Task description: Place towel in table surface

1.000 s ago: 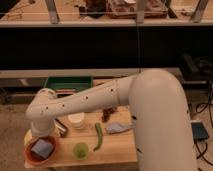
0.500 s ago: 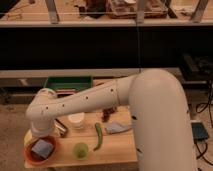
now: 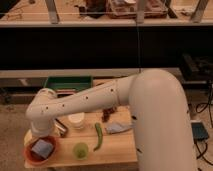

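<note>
Towel (image 3: 120,128) lies on wooden table surface (image 3: 116,150); tool (image 3: 60,127) beside cup (image 3: 76,121) hangs open, empty.

The towel (image 3: 119,128) lies on the right of the desk (image 3: 117,150), with the pepper (image 3: 98,136) just left of it. Left of the pepper stands a cup (image 3: 76,121), and the end effector (image 3: 60,128) is just beside it on its left. A bowl (image 3: 29,151) holding a pad (image 3: 42,148) sits front left. A tray (image 3: 67,83) lies farther back.

Grn tray (image 3: 67,82), chili (image 3: 98,136), white cup (image 3: 76,121), red bowl (image 3: 29,155)
</note>
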{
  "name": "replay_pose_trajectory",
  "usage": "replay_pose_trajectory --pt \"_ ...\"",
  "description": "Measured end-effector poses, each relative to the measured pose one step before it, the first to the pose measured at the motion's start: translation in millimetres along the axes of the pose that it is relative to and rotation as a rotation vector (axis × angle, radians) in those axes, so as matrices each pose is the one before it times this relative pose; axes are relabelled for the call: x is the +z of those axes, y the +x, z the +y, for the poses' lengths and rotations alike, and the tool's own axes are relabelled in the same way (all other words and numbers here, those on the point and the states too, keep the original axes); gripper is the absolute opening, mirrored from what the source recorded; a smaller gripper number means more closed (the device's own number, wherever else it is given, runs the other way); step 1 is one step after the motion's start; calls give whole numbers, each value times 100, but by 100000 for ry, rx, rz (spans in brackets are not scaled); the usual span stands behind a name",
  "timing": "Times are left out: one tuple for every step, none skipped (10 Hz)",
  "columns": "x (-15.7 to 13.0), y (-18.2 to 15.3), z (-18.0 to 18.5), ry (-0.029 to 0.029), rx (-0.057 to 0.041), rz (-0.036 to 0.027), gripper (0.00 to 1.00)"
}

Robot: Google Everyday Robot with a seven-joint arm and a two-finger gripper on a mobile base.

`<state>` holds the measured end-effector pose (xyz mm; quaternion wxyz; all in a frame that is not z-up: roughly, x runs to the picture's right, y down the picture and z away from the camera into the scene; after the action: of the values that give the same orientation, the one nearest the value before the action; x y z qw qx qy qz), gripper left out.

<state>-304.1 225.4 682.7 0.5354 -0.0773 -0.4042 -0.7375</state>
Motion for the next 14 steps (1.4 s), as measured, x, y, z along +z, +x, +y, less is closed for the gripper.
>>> replay_pose_trajectory --pt "1 2 3 -1 8 3 80" --pt "0 -2 2 -2 2 -4 80" --pt "-2 1 -3 3 0 3 80" --pt "2 0 3 -1 3 -3 80" --pt "0 0 -4 0 -12 3 80" --pt "-3 1 2 -1 9 2 80" --pt "-1 -21 85 -127 31 20 80" --pt "-53 28 253 -391 1403 376 80" --pt "-126 -46 799 -594 3134 561 80" --pt "-203 -177 882 -468 2485 484 80" --pt "-685 -555 1798 -797 4201 990 80" --pt "-889 -702 2019 -881 3883 857 80" --pt "-940 -776 2127 -1088 3761 549 80" --pt "-1068 -792 2405 -1637 4490 492 80"
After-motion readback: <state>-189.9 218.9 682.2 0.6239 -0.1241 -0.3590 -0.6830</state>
